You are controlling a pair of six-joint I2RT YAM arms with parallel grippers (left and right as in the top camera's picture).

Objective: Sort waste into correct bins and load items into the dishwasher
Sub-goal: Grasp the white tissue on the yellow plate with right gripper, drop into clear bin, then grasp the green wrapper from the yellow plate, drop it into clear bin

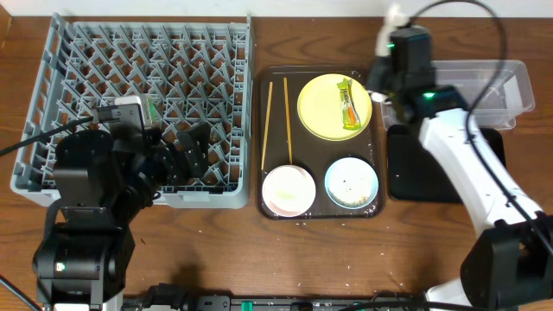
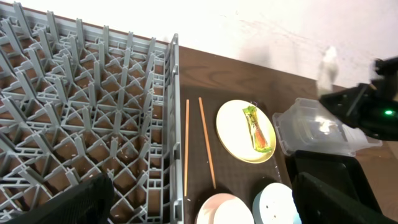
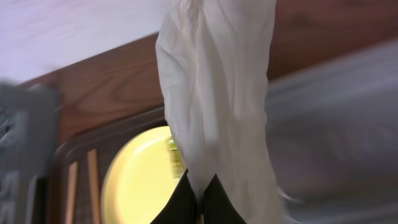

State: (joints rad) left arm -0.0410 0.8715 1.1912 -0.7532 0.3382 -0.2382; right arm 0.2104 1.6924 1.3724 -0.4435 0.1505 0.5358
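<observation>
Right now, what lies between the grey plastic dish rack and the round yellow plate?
Two thin wooden chopsticks on the dark brown tray, seen in the overhead view.

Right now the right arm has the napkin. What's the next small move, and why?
Probably ease the right pincer sideways over the clear tub, then open it. The pincer is shut on the crumpled napkin, held in the air near the tub's left end. From overhead it does not look squarely above the tub's inside yet, so releasing now might miss.
</observation>
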